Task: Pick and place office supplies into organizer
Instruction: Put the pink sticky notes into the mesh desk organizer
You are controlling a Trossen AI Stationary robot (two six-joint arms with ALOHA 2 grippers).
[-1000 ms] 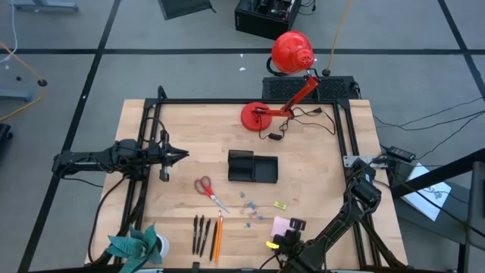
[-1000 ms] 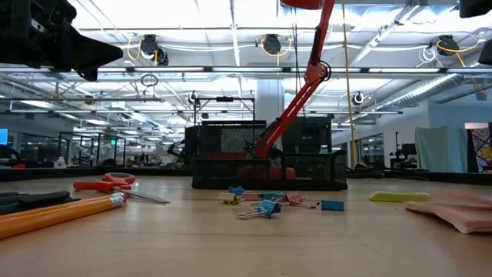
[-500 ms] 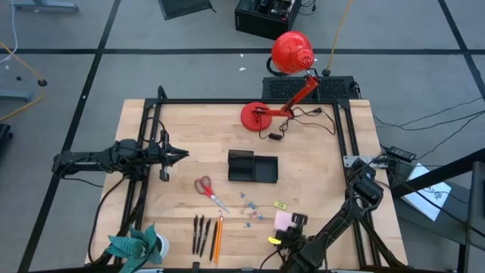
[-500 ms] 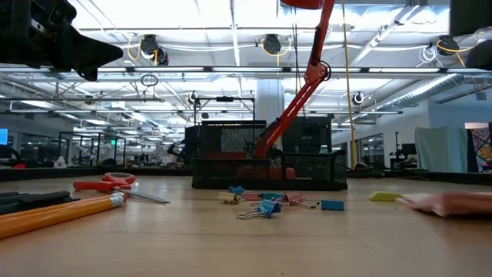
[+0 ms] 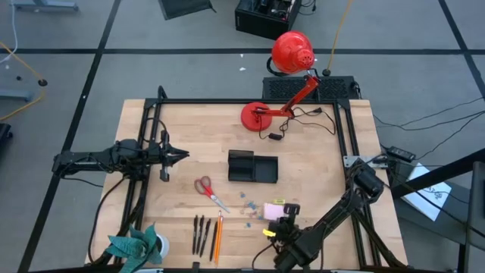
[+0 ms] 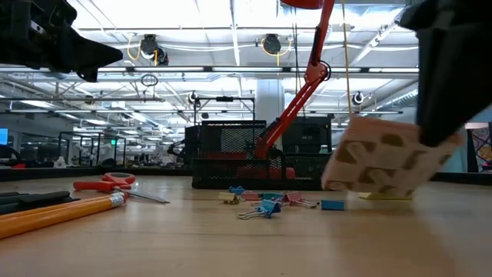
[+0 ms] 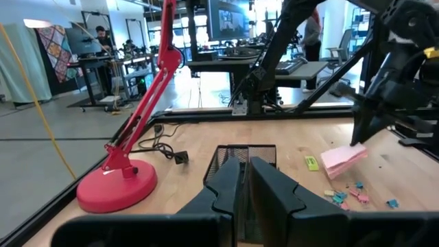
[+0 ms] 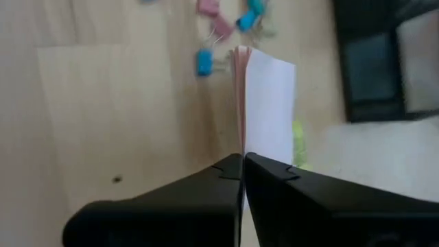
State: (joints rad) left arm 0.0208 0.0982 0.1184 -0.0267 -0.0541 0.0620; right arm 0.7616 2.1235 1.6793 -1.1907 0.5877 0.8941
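Observation:
The pale pink notepad [image 5: 273, 210] hangs tilted above the table near its front right, with my right gripper [image 5: 283, 218] shut on it. The black organizer [image 5: 252, 167] stands mid-table, beyond the pad. Red-handled scissors [image 5: 207, 189], dark pens [image 5: 198, 233] and an orange pencil [image 5: 218, 236] lie flat on the wood to the left of the pad. Small blue and pink clips [image 5: 248, 206] and a yellow bit [image 6: 388, 197] lie close under it. My left gripper [image 5: 184, 155] waits slightly open at the table's left, pointing level toward the organizer. My right gripper pinches the notepad's edge [image 8: 240, 147] between its two fingers, across the whole stack of sheets. The fingers come slanting down from the near right. The pad [image 6: 378, 164] is lifted clear of the table and tilted, hanging below the fingers with its patterned underside showing.
A red desk lamp stands on its round base [image 5: 258, 116] at the far edge, its cable [image 5: 303, 114] trailing on the wood. A teal plant in a white pot [image 5: 138, 244] fills the near left corner. Bare wood lies between the organizer and the clips.
My right gripper has risen and gone toward the far left, toward the organizer, rolling its wrist. The notepad, flat on the table a second ago, came up by one edge first and now hangs lifted clear and tilted.

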